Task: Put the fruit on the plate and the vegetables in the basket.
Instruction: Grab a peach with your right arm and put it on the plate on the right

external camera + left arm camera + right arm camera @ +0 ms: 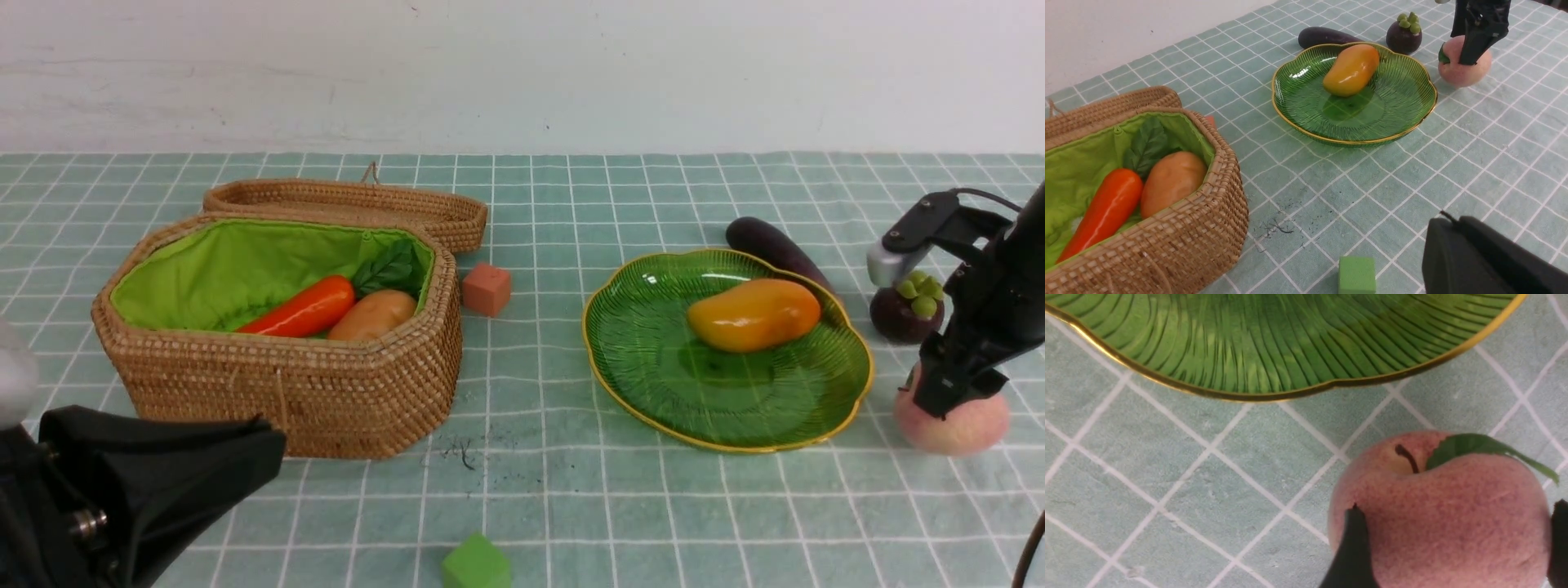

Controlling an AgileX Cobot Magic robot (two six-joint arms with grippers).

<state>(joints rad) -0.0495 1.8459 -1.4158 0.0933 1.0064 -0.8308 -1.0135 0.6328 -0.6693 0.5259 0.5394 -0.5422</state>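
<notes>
Left pincer (188, 482) is held high at the near left corner under its black cover, shut and holding nothing, well apart from any loose fruit. Just beyond it the basket (286, 392) stands with its lid thrown back, a carrot (302, 306) and a potato (374, 314) lying in the green lining. Further right the plate (678, 376) holds one fruit, the mango (753, 314). An eggplant (771, 245) lies on the cloth behind the plate's far right rim, and a mangosteen (902, 314) stands on the cloth off the plate's right side.

Furthest right is the peach (976, 425), just beside the plate's near right rim. The right pincer (951, 396) is on top of it, pointing downward. In the right wrist view the jaws stand wide, with one of the fingers (1351, 555) on each flank of the fruit. Whether the pads are touching the skin I cannot tell, nor whether it is lifted.

So the peach is straight below the right pincer and between its jaws. It is round, with no long axis to line up with; its stem and leaf point left, toward the plate. The plate lies to the peach's left, so the carry should be short. The right arm is by far the nearer one.
</notes>
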